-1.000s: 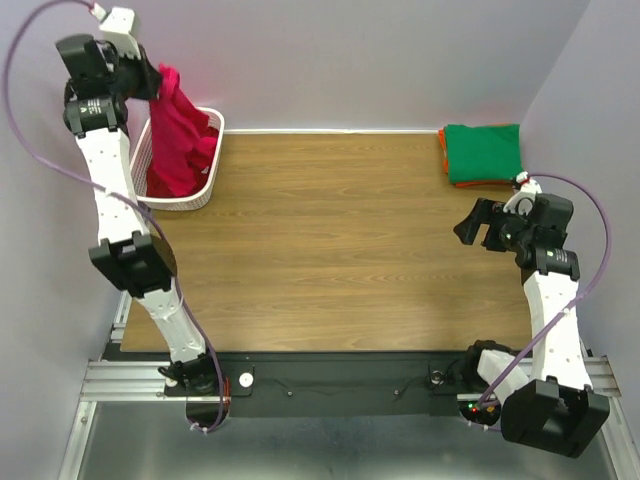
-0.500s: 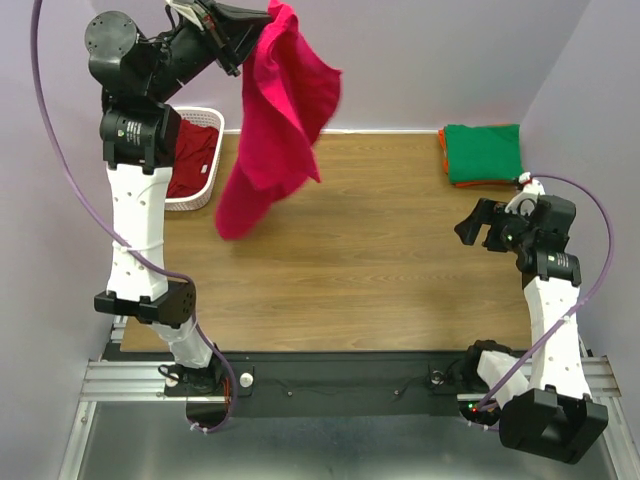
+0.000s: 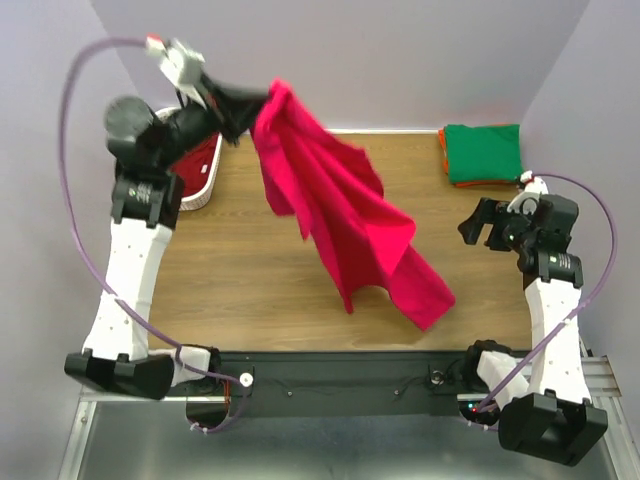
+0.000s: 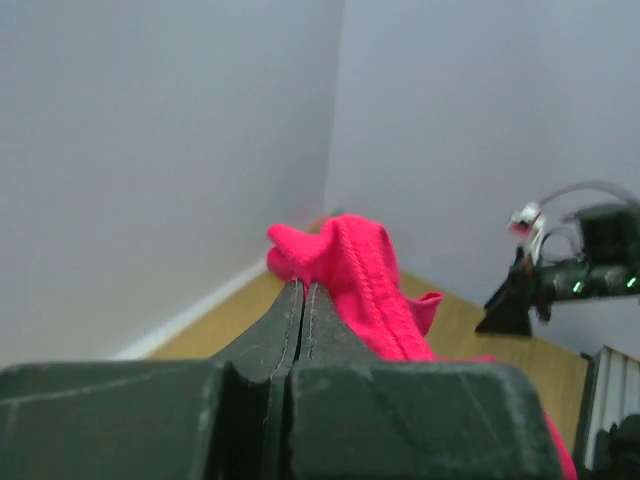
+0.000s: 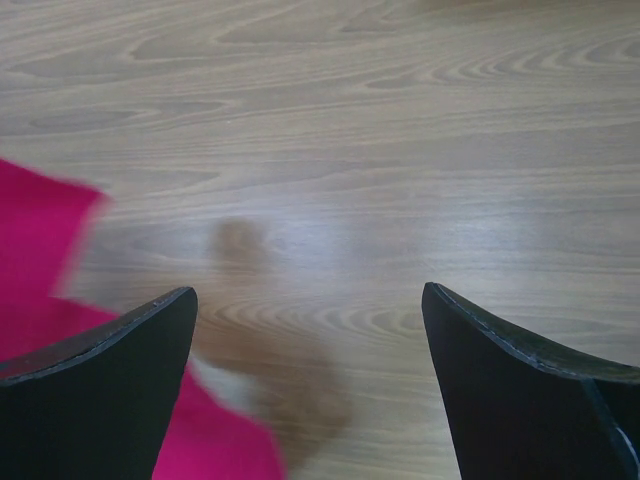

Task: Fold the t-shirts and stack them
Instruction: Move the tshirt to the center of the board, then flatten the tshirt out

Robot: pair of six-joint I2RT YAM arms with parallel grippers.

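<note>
The bright pink-red t-shirt (image 3: 345,225) is held up over the middle of the table (image 3: 240,270). It's stretched out on a slant from the back left down toward the near right. Whether its lowest corner is touching the wood near the front edge can't really be told. One bunched-up edge of it is clamped by the left gripper (image 3: 245,105). In the left wrist view the fingers (image 4: 285,320) are seen pressed tight together, with the cloth pinched right at their tips. A blurry patch of the same shirt is also caught at the left edge of the right wrist view.

The right gripper (image 3: 478,222) is held above the right side of the table, just beside the shirt's lower end. Its jaws are spread wide with bare wood and a corner of the shirt seen between them.

In the far right corner, a folded green t-shirt (image 3: 483,152) is laid on top of an orange t-shirt (image 3: 443,150), of which only a thin edge is shown. Over at the far left, the white lattice basket (image 3: 212,175) is mostly hidden behind the left arm. A darker crimson t-shirt (image 3: 193,162) can be made out inside it.
</note>
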